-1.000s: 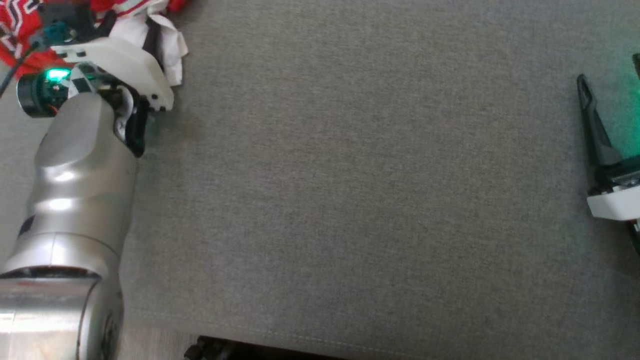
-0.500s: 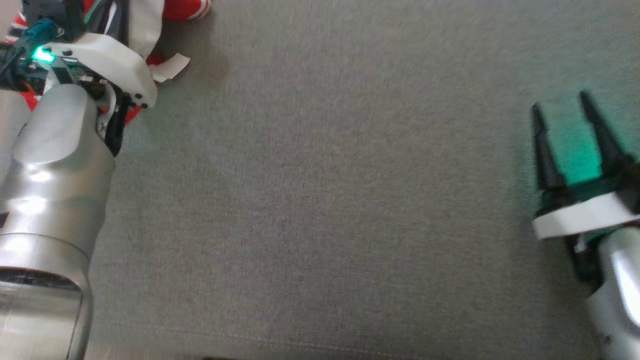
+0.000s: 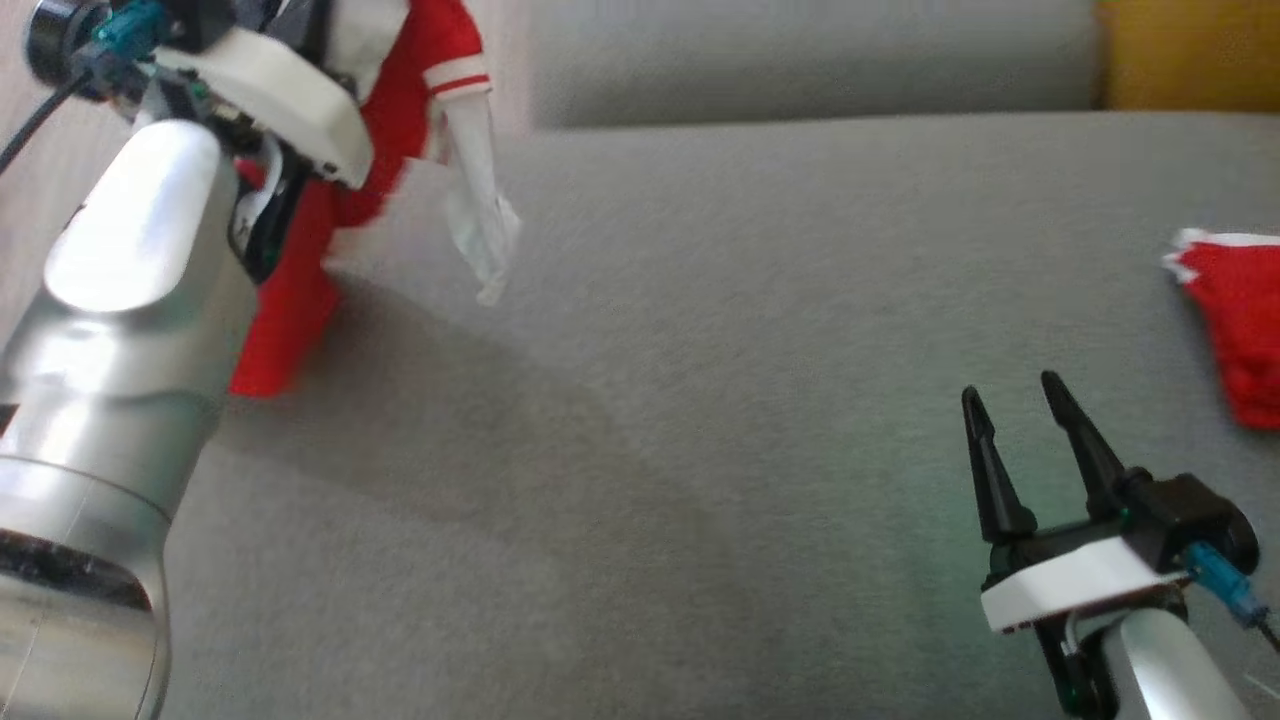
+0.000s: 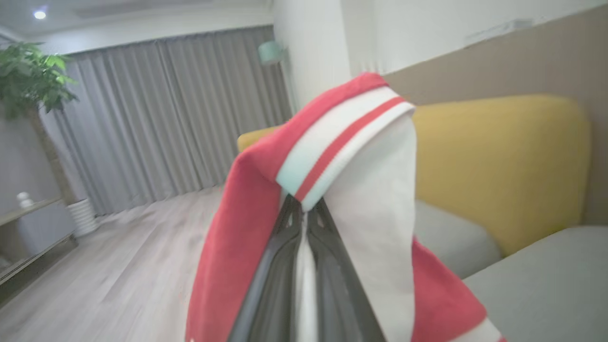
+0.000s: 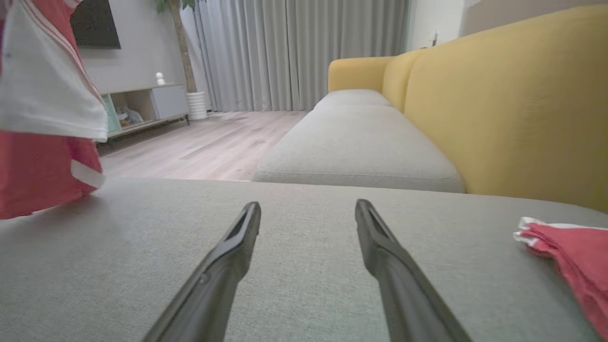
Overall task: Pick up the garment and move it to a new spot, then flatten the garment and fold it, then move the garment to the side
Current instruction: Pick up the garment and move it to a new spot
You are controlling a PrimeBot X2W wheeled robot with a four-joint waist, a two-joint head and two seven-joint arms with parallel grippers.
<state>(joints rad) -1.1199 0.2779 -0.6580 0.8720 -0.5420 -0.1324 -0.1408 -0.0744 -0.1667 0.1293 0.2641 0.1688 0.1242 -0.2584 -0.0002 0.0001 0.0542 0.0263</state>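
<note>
A red and white garment (image 3: 290,330) hangs from my left gripper at the upper left, lifted off the grey cushion (image 3: 700,400); a white sleeve (image 3: 480,220) dangles beside it. In the left wrist view my left gripper (image 4: 304,223) is shut on the garment (image 4: 247,199), whose striped cuff drapes over the fingertips. My left arm (image 3: 130,300) covers the grip in the head view. My right gripper (image 3: 1010,388) stands open and holds nothing, low over the cushion at the lower right, also seen as the right gripper (image 5: 308,205). The garment (image 5: 42,156) hangs far to its left.
A second red cloth (image 3: 1235,320) lies on the cushion at the right edge, close to the right gripper. A yellow backrest (image 5: 498,104) runs along the far side, with another grey seat cushion (image 5: 356,142) beyond. Wooden floor (image 5: 204,142) lies past the cushion's left end.
My left gripper has shut on the garment and lifted it off the cushion, so it now hangs. The head view has shifted, bringing the second red cloth into the picture.
</note>
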